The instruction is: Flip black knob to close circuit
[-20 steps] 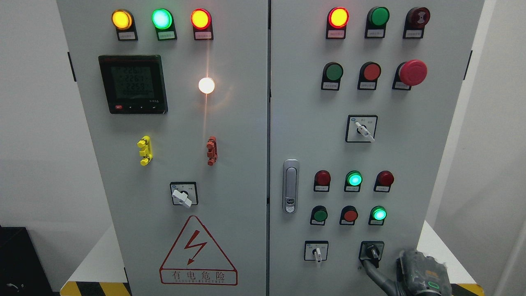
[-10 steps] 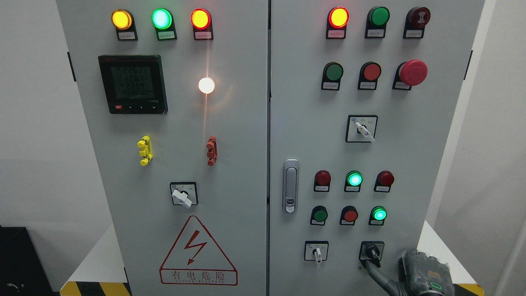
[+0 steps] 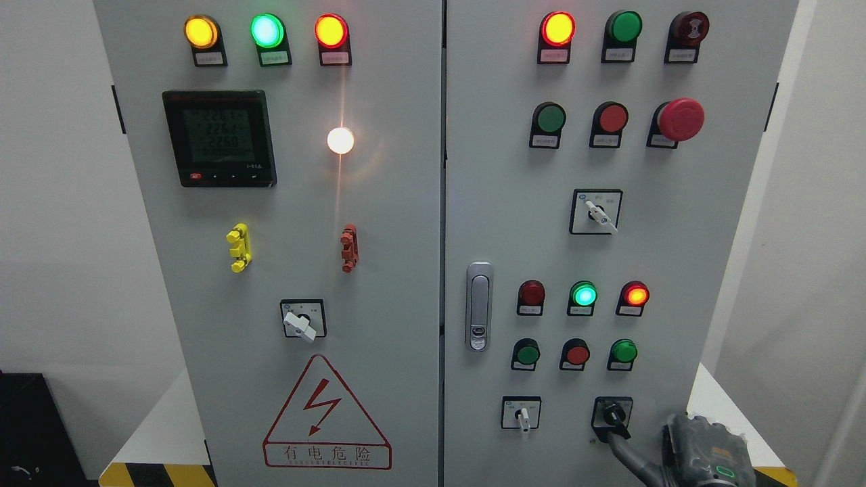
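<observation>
The black rotary knob [image 3: 612, 413] sits in its black square plate at the lower right of the grey metal cabinet's [image 3: 379, 284] right door, its handle pointing down and to the right. The right hand [image 3: 703, 454], grey and black, shows at the bottom edge just right of the knob, with one dark finger [image 3: 626, 454] reaching up to the knob's lower end. How far the other fingers are curled I cannot tell. Above, the rightmost red round lamp [image 3: 636, 295] glows, beside a lit green lamp [image 3: 583, 295].
</observation>
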`<state>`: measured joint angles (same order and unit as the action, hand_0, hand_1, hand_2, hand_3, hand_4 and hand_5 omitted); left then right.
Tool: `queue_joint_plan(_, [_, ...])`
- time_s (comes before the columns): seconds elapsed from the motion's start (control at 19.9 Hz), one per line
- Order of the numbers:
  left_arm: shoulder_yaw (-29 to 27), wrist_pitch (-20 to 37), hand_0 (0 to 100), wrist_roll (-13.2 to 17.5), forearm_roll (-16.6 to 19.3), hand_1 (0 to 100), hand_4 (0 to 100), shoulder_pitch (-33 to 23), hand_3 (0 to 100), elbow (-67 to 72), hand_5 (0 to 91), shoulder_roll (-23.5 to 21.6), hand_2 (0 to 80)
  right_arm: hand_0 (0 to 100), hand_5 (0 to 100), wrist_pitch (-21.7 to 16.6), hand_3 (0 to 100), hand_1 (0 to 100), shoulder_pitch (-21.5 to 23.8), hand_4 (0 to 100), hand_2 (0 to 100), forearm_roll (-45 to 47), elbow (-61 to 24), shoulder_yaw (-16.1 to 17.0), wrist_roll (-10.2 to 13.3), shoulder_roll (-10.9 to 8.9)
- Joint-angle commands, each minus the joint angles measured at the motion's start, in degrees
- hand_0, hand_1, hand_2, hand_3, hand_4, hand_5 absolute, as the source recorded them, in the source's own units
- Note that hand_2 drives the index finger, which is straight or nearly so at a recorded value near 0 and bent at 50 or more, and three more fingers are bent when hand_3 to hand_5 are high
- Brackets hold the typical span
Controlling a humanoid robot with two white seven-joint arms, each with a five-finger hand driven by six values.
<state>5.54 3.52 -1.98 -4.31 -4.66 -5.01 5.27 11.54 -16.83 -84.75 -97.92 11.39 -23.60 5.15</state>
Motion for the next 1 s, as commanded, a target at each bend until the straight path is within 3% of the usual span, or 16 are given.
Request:
queue_joint_plan(0.0, [0.0, 0.0, 12, 0.0, 0.0, 56, 0, 0.0, 0, 0.0, 0.0, 0.0, 0.0, 0, 93, 0.1, 100, 0, -0.1, 94, 90, 0.3, -0.3, 0.8, 0.2, -0.05])
queue_joint_plan(0.95, [0.0, 0.0, 12, 0.0, 0.0, 56, 0, 0.0, 0, 0.0, 0.0, 0.0, 0.0, 0, 93, 0.2, 100, 0, -0.3, 94, 90, 0.7, -0.9, 0.8, 0.5, 0.3])
